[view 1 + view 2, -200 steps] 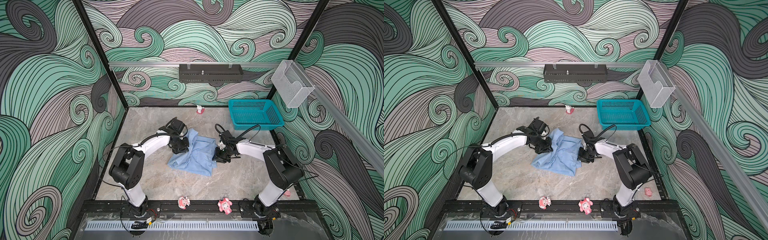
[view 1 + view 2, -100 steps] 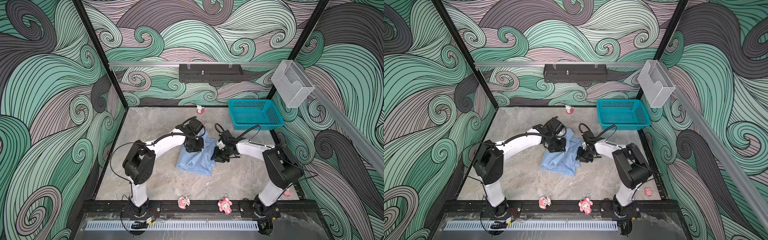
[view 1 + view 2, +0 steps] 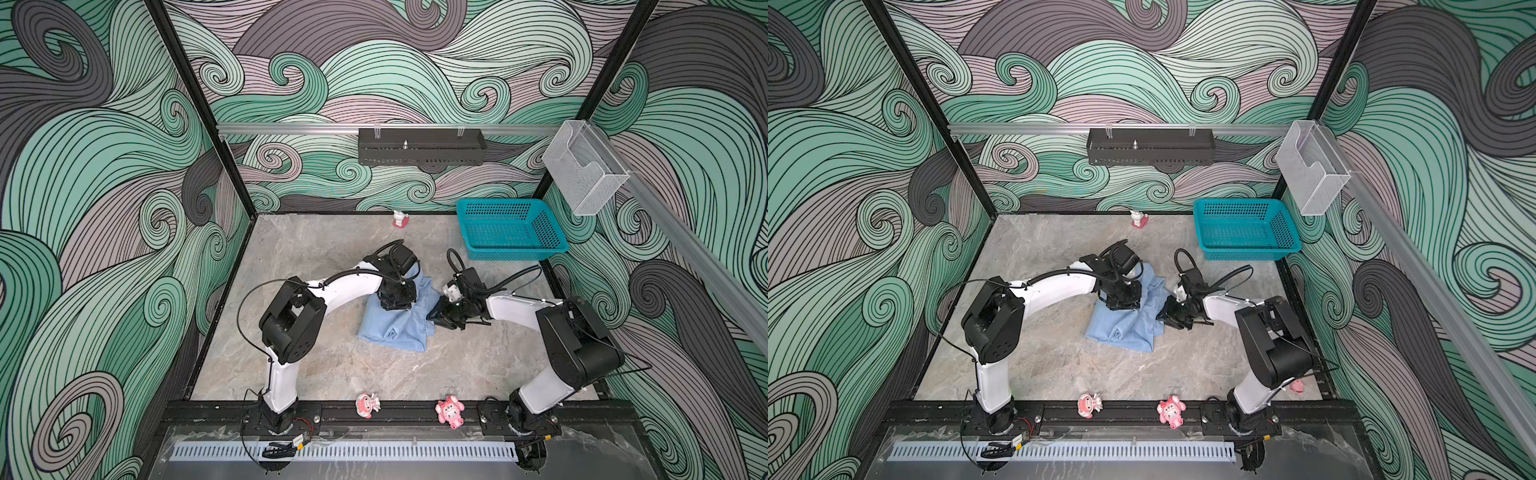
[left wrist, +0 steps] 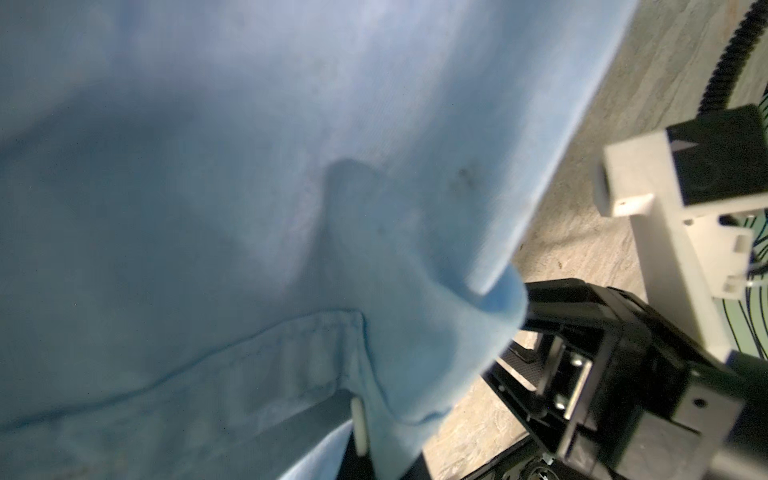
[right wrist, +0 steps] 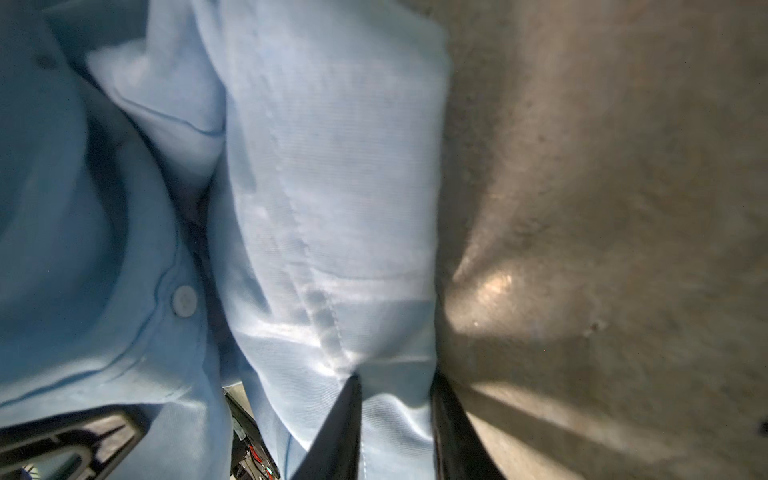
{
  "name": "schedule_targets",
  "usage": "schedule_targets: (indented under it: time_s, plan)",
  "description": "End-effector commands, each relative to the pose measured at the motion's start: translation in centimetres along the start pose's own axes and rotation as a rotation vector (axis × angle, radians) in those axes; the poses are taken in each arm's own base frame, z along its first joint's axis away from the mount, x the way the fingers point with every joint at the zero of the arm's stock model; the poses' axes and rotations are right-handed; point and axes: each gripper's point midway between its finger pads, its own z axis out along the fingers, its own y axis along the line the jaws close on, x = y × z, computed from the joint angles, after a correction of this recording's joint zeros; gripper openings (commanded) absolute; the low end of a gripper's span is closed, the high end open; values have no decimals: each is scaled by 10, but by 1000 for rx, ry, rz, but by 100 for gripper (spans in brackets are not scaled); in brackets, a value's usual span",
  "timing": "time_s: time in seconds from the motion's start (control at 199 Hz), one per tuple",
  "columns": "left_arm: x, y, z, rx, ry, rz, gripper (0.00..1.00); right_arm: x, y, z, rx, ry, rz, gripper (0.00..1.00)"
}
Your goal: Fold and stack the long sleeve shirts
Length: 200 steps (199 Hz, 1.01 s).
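One long sleeve shirt (image 3: 392,330) (image 3: 1121,328), light blue with small buttons, lies bunched in a partial fold at the middle of the table. My left gripper (image 3: 397,302) (image 3: 1121,302) hangs over its far left part, shut on a fold of the cloth. In the left wrist view the shirt (image 4: 249,166) drapes over my left gripper (image 4: 365,440) and hides most of it. My right gripper (image 3: 434,319) (image 3: 1163,319) sits at the shirt's right edge. In the right wrist view a seamed strip of the shirt (image 5: 332,187) runs between the two dark fingers (image 5: 345,419) of my right gripper (image 5: 395,388), which is partly open.
A teal perforated basket (image 3: 515,254) (image 3: 1246,252) stands at the back right. Small figurines sit at the back wall (image 3: 400,218) and on the front rail (image 3: 368,405) (image 3: 450,410). A clear box (image 3: 584,174) hangs on the right wall.
My left gripper has swung right, carrying the shirt's left side over toward the right gripper, and the cloth now lies narrower. The right gripper has stayed almost in place.
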Motion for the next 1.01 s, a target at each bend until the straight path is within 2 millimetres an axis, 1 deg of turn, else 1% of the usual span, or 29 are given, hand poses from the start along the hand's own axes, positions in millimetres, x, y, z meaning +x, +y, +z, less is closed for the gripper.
schedule_targets:
  time_s: [0.0, 0.075, 0.252, 0.433, 0.568, 0.689, 0.795, 0.83, 0.906, 0.961, 1.001]
  plan:
    - [-9, -29, -4, 67, -35, 14, 0, -4, 8, -3, -48, -17, -8, 21]
    - [-8, -35, 1, 72, -25, 15, 0, -4, 7, -1, -49, -14, -3, 18]
    - [-7, -48, 9, 85, -19, 32, 0, -2, 4, 1, -49, -5, 2, 18]
    - [-5, -49, 23, 77, 4, 39, 0, -2, 3, 0, -51, -3, 7, 18]
    - [-5, -46, 33, 62, 18, 36, 0, -2, 3, -1, -53, -3, 6, 18]
    - [-9, -44, 35, 51, 4, 35, 0, -3, 5, -5, -54, -11, 2, 18]
    - [-10, -47, 36, 56, 5, 39, 0, -4, 6, -11, -50, -19, -5, 19]
    - [-9, -47, 37, 58, 9, 38, 3, -4, 6, -13, -47, -21, -4, 20]
    - [-9, -48, 36, 62, 15, 37, 18, -6, 6, -20, -36, -34, -7, 24]
    - [-9, -51, 31, 74, 13, 43, 27, -7, 6, -30, -11, -52, -16, 29]
    - [-11, -55, 23, 87, -1, 53, 33, -8, 5, -40, 20, -74, -31, 33]
